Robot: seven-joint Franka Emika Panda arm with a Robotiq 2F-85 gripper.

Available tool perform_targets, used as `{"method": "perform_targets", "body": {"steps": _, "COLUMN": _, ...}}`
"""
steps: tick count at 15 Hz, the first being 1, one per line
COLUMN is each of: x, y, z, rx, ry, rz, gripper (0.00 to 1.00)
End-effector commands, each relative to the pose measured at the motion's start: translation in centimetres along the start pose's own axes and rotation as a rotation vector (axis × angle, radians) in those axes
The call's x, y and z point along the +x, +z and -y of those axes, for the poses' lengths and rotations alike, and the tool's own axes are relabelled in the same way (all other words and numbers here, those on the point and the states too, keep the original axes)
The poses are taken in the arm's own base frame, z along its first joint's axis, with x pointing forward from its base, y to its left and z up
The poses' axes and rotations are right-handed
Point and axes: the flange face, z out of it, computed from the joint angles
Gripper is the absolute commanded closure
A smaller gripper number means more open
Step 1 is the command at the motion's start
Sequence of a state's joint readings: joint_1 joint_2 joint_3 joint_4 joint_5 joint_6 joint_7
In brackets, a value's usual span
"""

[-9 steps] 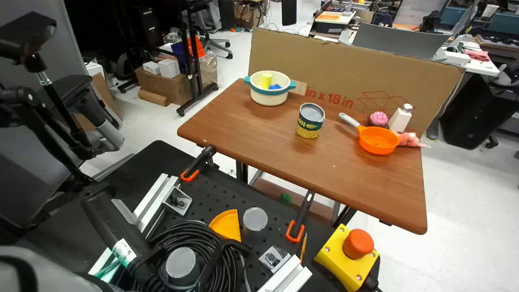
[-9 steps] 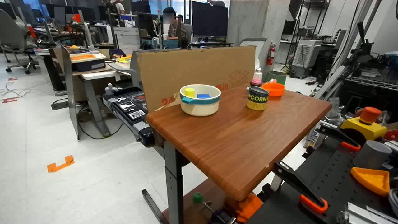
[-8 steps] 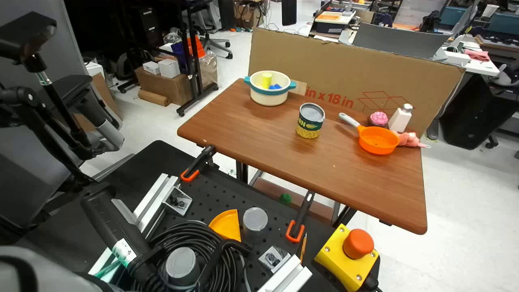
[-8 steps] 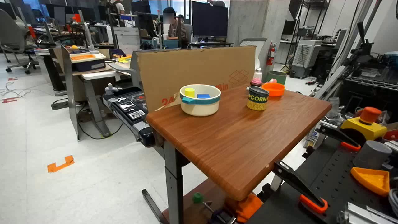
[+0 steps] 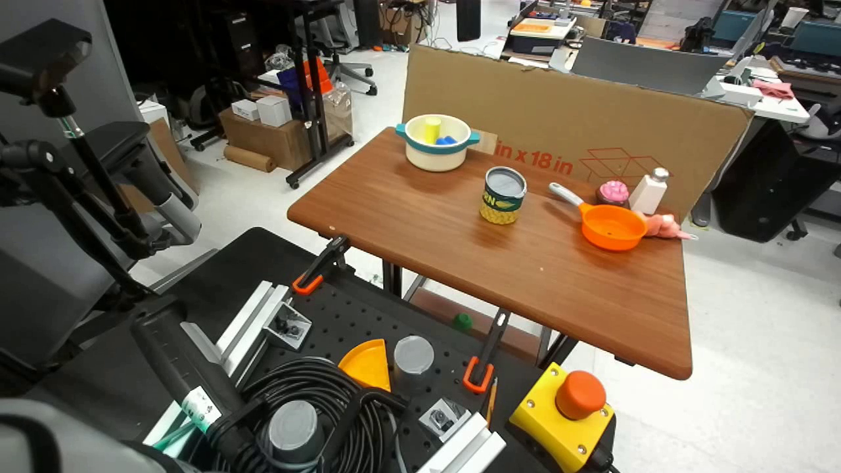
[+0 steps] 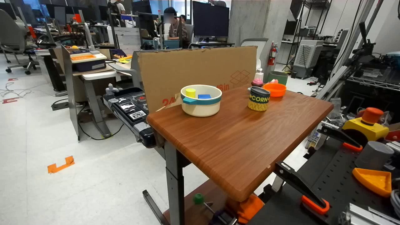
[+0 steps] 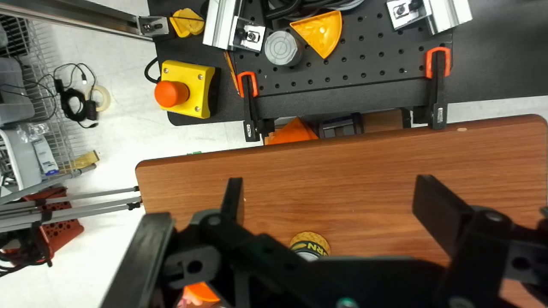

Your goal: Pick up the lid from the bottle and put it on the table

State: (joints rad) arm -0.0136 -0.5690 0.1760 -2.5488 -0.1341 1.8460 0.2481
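Brown cardboard (image 5: 571, 121) stands behind the table (image 5: 407, 217) in both exterior views. Near the middle of the frame in an exterior view, the bottle (image 5: 502, 206) stands upright on it, yellow below a dark, lettered band. Its lid (image 5: 505, 180) sits flat on top: round, grey, with a paler rim. In the wrist view the gripper (image 7: 329, 199) juts in from the bottom edge, over the table, its black fingers (image 7: 441, 214) spread wide apart, one left of centre, one at right, with wood showing between them. Its body hides part of the bottle at bottom centre.
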Motion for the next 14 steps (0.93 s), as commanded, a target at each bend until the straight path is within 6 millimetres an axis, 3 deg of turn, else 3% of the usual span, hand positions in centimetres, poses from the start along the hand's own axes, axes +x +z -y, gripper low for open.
{"method": "perform_targets", "body": {"steps": 1, "x": 0.0, "y": 0.0, "z": 0.0, "rx": 0.000, "ry": 0.000, "rz": 0.001, "gripper": 0.00}}
{"method": "perform_targets", "body": {"steps": 8, "x": 0.7, "y": -0.9, "z": -0.8, "rx": 0.026, "ry": -0.031, "rz": -0.012, "gripper": 0.00}}
{"method": "perform_targets", "body": {"steps": 12, "x": 3.8, "y": -2.4, "z": -2.2, "rx": 0.056, "ry": -0.011, "rz": -0.044, "gripper": 0.00}}
{"method": "perform_targets", "body": {"steps": 14, "x": 6.4, "y": -3.2, "z": -2.8, "rx": 0.069, "ry": 0.022, "rz": -0.056, "gripper": 0.00}}
